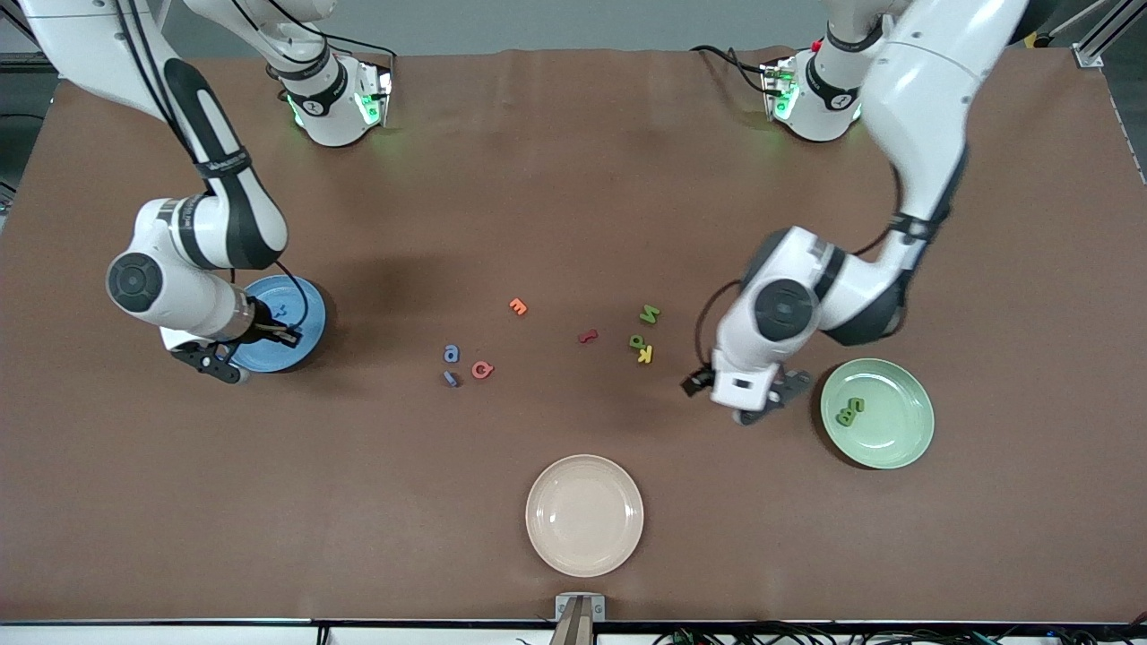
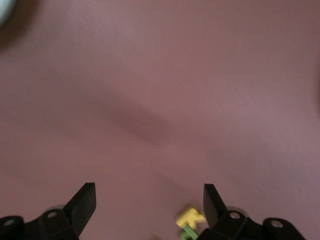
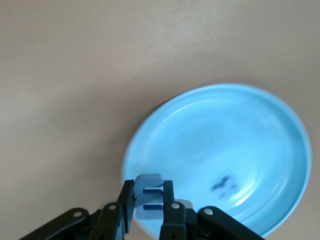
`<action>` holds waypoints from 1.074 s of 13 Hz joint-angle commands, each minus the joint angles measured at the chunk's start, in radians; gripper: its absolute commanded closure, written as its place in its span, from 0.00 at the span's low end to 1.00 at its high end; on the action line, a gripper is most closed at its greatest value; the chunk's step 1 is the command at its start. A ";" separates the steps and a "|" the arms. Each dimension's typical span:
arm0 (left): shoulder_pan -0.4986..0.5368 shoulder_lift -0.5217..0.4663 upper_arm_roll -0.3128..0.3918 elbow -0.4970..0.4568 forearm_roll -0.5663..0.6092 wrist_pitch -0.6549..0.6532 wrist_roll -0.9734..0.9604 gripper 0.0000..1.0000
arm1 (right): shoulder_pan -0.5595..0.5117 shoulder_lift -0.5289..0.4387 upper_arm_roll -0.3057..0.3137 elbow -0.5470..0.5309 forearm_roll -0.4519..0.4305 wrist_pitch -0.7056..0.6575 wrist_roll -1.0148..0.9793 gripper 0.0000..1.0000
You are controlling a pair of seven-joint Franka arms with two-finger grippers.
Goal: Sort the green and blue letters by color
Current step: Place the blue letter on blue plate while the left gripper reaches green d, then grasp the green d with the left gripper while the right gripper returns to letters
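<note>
My right gripper (image 1: 288, 338) (image 3: 149, 204) is shut on a blue letter (image 3: 148, 182) and hangs over the edge of the blue plate (image 1: 309, 305) (image 3: 200, 130). One blue letter (image 1: 282, 312) (image 3: 224, 186) lies in that plate. Two more blue letters (image 1: 452, 354) (image 1: 451, 379) lie mid-table. The green plate (image 1: 896, 434) holds two green letters (image 1: 850, 411). Another two green letters (image 1: 650, 313) (image 1: 637, 341) lie beside a yellow K (image 1: 645, 355) (image 2: 190, 217). My left gripper (image 1: 771, 400) (image 2: 148, 200) is open and holds nothing, over bare table between the K and the green plate.
A cream plate (image 1: 584, 546) stands near the front edge. An orange letter (image 1: 518, 306), a dark red letter (image 1: 587, 337) and a pinkish-red letter (image 1: 482, 369) lie mid-table among the others.
</note>
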 commanded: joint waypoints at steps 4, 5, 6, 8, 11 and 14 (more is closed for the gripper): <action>-0.104 0.084 0.008 0.054 0.005 0.054 -0.408 0.17 | -0.051 -0.028 0.017 -0.076 0.015 0.044 -0.138 0.91; -0.120 0.098 0.010 0.054 0.009 0.069 -0.474 0.19 | -0.049 -0.025 0.017 -0.076 0.015 0.052 -0.138 0.91; -0.124 0.107 0.011 0.050 0.012 0.088 -0.530 0.19 | -0.048 -0.024 0.017 -0.077 0.015 0.061 -0.138 0.90; -0.130 0.118 0.011 0.044 0.009 0.099 -0.622 0.24 | -0.048 -0.016 0.017 -0.076 0.015 0.067 -0.138 0.77; -0.161 0.118 0.014 0.012 0.016 0.099 -0.699 0.28 | -0.051 -0.016 0.018 -0.073 0.015 0.066 -0.138 0.14; -0.163 0.121 0.014 0.002 0.016 0.099 -0.722 0.32 | -0.038 -0.016 0.020 -0.061 0.015 0.053 -0.129 0.01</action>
